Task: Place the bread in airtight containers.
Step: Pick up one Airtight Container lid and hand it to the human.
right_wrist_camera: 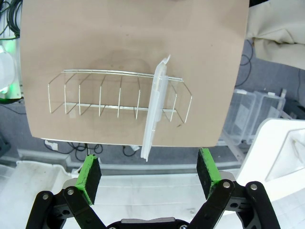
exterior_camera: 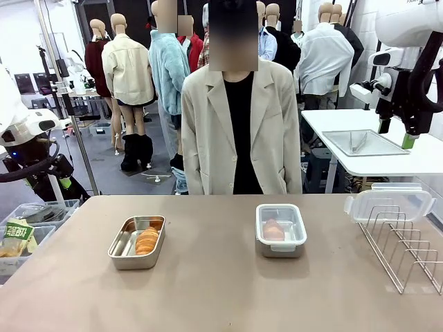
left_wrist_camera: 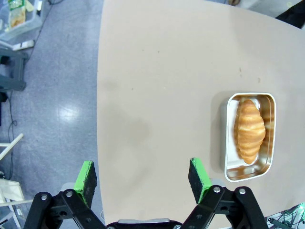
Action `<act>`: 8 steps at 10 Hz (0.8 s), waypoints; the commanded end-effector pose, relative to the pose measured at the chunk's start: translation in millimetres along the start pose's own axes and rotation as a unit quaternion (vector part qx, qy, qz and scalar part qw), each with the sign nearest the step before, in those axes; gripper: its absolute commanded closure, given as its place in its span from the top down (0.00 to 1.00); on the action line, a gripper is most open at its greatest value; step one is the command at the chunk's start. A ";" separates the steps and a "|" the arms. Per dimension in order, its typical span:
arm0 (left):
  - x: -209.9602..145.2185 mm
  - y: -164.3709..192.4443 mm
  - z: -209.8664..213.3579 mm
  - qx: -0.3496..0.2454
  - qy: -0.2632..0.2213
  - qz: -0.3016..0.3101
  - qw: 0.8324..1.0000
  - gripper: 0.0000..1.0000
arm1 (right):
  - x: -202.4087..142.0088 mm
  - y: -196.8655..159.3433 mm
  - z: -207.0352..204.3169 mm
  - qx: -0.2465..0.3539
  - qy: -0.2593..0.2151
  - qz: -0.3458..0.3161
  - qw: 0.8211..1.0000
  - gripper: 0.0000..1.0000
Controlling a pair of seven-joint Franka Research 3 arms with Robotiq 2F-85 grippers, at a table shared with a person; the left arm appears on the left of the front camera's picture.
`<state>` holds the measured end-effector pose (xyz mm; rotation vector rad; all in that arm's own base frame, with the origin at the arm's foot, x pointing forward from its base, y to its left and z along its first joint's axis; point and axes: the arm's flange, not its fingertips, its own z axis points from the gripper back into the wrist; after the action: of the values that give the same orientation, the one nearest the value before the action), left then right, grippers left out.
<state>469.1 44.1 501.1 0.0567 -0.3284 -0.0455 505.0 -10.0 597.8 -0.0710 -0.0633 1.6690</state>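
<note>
From the front, the tan table (exterior_camera: 208,290) carries two small steel pans: an open pan (exterior_camera: 137,242) left of centre with a golden croissant (exterior_camera: 147,240) lying in it, and a second pan with a clear lid (exterior_camera: 281,229) on it right of centre, a pastry (exterior_camera: 273,229) showing through the lid. Both sit nearer the far edge, where a person in a pale jacket (exterior_camera: 239,131) stands. Toward the right edge a wire rack (exterior_camera: 405,242) stands with a loose clear lid (exterior_camera: 391,200) propped in its far end. The right gripper (exterior_camera: 395,135) hangs high above the right side. In the left wrist view, the left gripper (left_wrist_camera: 143,177) hovers with its green pads (left_wrist_camera: 86,176) spread wide and nothing between them, above the table's left edge; the open pan (left_wrist_camera: 248,137) with its croissant (left_wrist_camera: 249,130) lies well off to one side. In the right wrist view, the right gripper (right_wrist_camera: 148,173) is likewise spread wide and empty, over the table's edge beside the rack (right_wrist_camera: 119,98), in which the clear lid (right_wrist_camera: 156,109) stands on edge.
</note>
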 end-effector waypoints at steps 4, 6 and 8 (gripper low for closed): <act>-0.7 -0.2 1.3 0.004 -0.001 0.007 1.000 1.00 | 0.0 -0.6 -0.2 0.000 -0.004 0.001 1.000 1.00; -0.7 -0.2 1.3 0.004 -0.001 0.007 1.000 1.00 | 0.0 0.0 0.0 0.000 0.000 0.000 1.000 1.00; -0.7 -0.2 1.3 0.004 -0.001 0.007 1.000 1.00 | -4.6 -8.3 -19.1 -0.005 -0.013 0.017 1.000 1.00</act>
<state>469.1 44.1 501.2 0.0567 -0.3284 -0.0455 509.2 -10.3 591.0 -0.0681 -0.0590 1.6777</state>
